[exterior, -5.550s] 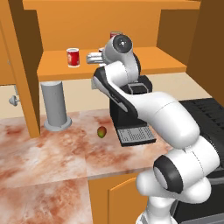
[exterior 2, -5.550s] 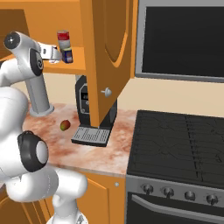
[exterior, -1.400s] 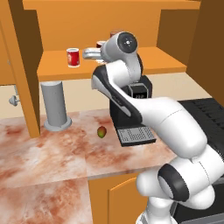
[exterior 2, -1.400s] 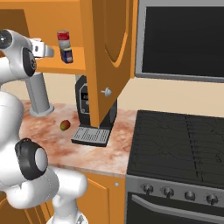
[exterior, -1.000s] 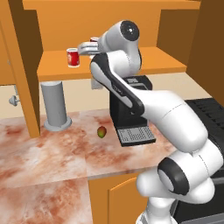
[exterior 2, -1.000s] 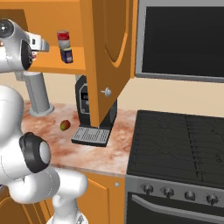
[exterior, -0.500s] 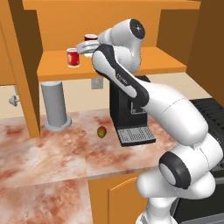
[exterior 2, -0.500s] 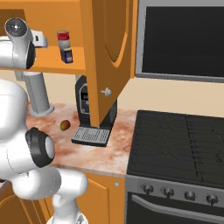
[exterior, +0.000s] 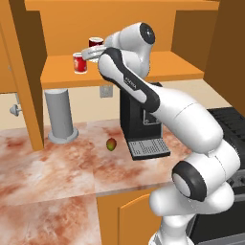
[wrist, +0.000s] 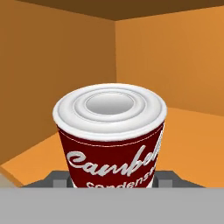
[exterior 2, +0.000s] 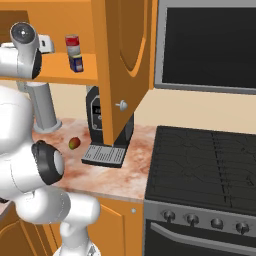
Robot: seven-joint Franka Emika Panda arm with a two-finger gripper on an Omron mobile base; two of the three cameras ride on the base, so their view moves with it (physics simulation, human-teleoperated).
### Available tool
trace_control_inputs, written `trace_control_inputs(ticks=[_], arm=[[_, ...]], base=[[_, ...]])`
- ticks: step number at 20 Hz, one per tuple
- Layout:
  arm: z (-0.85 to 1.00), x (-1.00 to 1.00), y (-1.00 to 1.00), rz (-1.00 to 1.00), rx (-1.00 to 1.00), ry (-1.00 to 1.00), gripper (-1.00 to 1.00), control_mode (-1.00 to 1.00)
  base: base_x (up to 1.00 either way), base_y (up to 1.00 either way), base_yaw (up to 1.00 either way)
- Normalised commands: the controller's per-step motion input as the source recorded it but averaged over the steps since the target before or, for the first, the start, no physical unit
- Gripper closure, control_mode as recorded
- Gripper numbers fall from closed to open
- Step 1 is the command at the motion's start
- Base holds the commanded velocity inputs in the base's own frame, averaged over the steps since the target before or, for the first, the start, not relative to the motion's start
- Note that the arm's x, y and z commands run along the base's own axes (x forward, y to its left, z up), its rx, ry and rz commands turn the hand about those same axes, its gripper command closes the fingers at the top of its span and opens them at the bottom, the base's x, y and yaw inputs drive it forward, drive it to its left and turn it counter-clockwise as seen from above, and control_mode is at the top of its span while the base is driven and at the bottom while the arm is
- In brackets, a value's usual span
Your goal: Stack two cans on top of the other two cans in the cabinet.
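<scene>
The arm arches up into the cabinet (exterior: 119, 72), upper centre of the left base frame. Its pincer (exterior: 94, 48) pinches a dark red can (wrist: 111, 140), held above the shelf, just beside the bright red can (exterior: 79, 62).

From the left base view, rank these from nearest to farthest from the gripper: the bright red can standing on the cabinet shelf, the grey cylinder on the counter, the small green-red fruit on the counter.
1. The bright red can on the shelf board, just below-left of the gripper, which holds a dark red can.
2. The grey cylinder, on the counter below the shelf, to the left.
3. The small green-red fruit, lower still, to the left of the black coffee machine.
</scene>
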Motion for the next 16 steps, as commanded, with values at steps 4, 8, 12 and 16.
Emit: trace_control_inputs(ticks=[4,8,12,16], arm=[[0.05,0.25,0.21,0.00,0.00,0.00,1.00,-1.00],[0.10,0.24,0.15,0.00,0.00,0.00,1.00,-1.00],[0.08,0.23,0.13,0.00,0.00,0.00,1.00,-1.00],[0.09,0.19,0.09,0.00,0.00,0.00,1.00,-1.00]], base=[[0.00,0.00,0.00],[0.00,0.00,0.00],[0.00,0.00,0.00],[0.00,0.00,0.00]])
